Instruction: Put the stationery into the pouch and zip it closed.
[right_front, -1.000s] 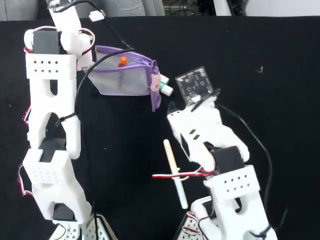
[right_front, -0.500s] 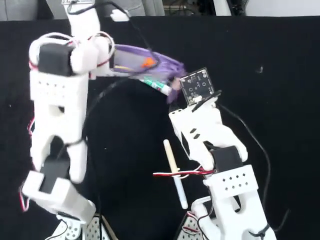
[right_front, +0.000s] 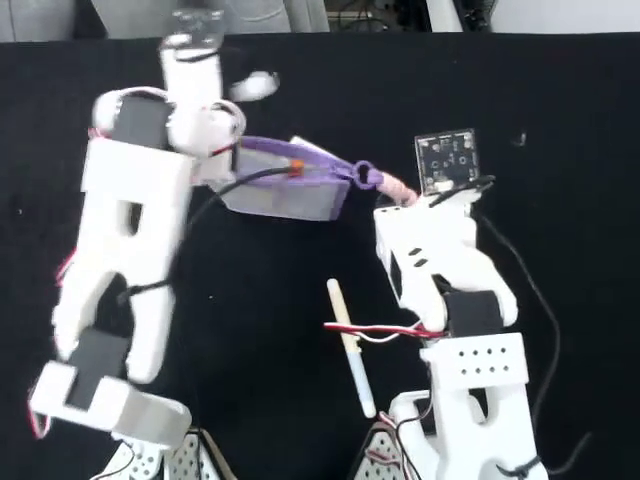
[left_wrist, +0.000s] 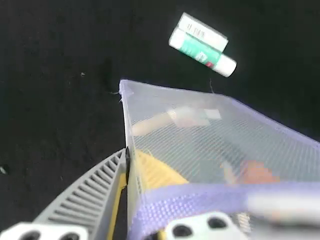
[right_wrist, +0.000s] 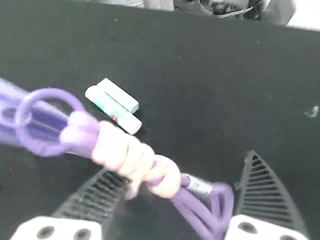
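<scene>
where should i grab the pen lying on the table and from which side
Take the pen by its white half, coming straight down from above and closing across the thin barrel. It lies flat on the table, and a red wire crosses its middle, so gripping there would likely snag.

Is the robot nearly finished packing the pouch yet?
Partly. A few things, one orange, already sit inside the mesh pouch, which the left gripper holds. The zip cord lies between the open fingers of the right gripper. Left outside: the pen, the green-and-white stick and the small white block beside it. Then comes zipping.
</scene>
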